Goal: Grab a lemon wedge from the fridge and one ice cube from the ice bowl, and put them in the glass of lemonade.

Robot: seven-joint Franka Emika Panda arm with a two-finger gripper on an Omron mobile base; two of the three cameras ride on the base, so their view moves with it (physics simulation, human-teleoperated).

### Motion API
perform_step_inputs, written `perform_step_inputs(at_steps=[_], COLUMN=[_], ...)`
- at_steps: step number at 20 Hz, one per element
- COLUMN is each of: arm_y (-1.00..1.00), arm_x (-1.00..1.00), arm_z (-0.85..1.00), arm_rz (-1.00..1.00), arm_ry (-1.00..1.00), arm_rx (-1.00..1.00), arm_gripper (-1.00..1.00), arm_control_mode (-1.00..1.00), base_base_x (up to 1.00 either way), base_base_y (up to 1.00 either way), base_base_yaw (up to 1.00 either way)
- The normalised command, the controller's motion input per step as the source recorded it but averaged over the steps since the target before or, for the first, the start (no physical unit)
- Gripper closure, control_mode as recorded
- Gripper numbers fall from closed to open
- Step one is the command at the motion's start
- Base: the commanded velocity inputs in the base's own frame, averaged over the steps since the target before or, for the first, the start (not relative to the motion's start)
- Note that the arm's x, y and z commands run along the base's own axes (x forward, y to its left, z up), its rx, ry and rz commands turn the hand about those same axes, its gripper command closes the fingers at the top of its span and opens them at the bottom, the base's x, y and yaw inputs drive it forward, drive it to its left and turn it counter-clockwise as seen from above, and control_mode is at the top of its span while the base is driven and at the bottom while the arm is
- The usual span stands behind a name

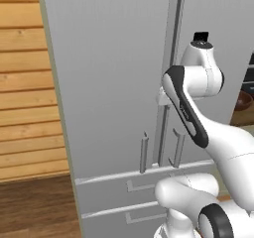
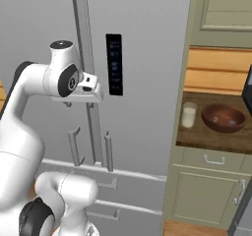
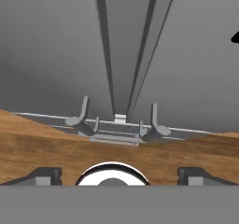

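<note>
Wooden floor (image 1: 34, 207) spreads below us, and we start nearest with our own gripper (image 3: 119, 175): in the hand view its two dark tips sit far apart at the bottom edge, wide open, with nothing between them. We judge it is spread like this so it can take one of the door handles.

Just ahead stands the fridge (image 1: 109, 83), both French doors shut, the seam between them running straight up the middle of the hand view. The left handle (image 3: 83, 111) and right handle (image 3: 154, 115) flank that seam, and the hand is raised close to it, near the black display panel (image 2: 113, 64). The lemon wedge presumably lies behind those closed doors, so we cannot see it, and opening a door looks like the step in hand.

Further off to our right, the surface (image 2: 216, 139) carries the glass of lemonade (image 2: 189, 115) upright, with the ice bowl (image 2: 223, 118) just beside it, apart but close, handy for the drop later.
</note>
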Motion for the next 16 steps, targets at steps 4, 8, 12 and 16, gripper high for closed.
perform_step_inputs(at_steps=[4, 8, 12, 16], arm_y=[0.00, 0.00, 0.00, 0.00], arm_x=[0.00, 0.00, 0.00, 0.00], arm_z=[0.00, 0.00, 0.00, 0.00], arm_rz=[0.00, 0.00, 0.00, 0.00], arm_ry=[0.00, 0.00, 0.00, 0.00], arm_rx=[0.00, 0.00, 0.00, 0.00], arm_gripper=[-1.00, -1.00, -1.00, -1.00], arm_control_mode=[1.00, 1.00, 1.00, 1.00], base_base_x=[-0.79, -0.73, -0.64, -0.92], base_base_y=[-0.01, 0.00, 0.00, 0.00], base_base_yaw=[0.00, 0.00, 0.00, 0.00])
